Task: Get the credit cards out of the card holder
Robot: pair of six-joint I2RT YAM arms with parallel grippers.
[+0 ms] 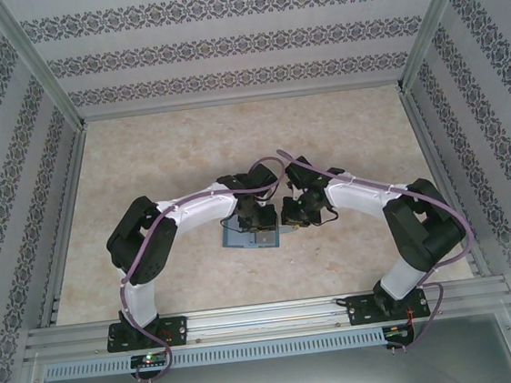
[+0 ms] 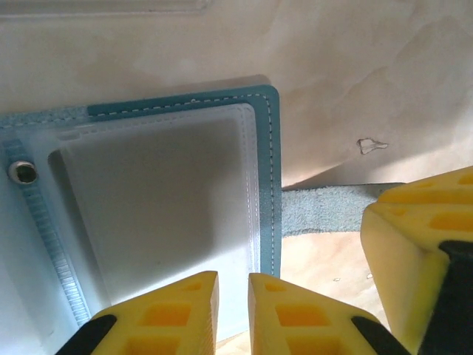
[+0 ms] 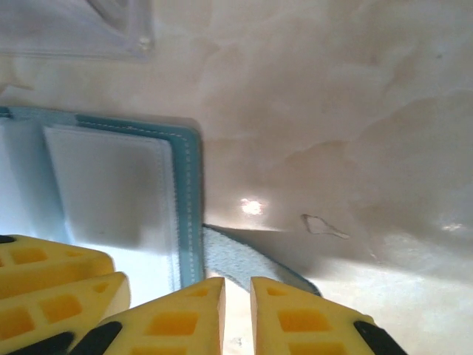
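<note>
While both arms bend inward and meet over the middle of the beige counter (image 1: 187, 153), the card holder (image 1: 245, 239) lies opened flat beneath their wrists, a little nearer the robot than the counter's centre. From the left wrist, the holder is teal with pale stitching round its edge. A whitish, translucent inner pocket (image 2: 162, 214) covers its face; whether the pale sheet in that pocket is a card cannot be told. A round metal snap (image 2: 24, 172) sits at the holder's left side. A grey-teal suede closing tab (image 2: 325, 211) juts from the holder's right edge onto the counter.

The left tool (image 2: 233, 314), with yellow fingers, is over the pocket's near edge. Its jaws stand almost together with only a thin slit between them, and whether anything is caught there is not clear. The right tool (image 3: 237, 314) stands just beside it, to the right of the holder, its jaws likewise nearly closed. The end of the tab runs beneath their tips and is not pinched there. A clear plastic tray (image 3: 74, 33) lies on the counter near the holder's far edge.
</note>
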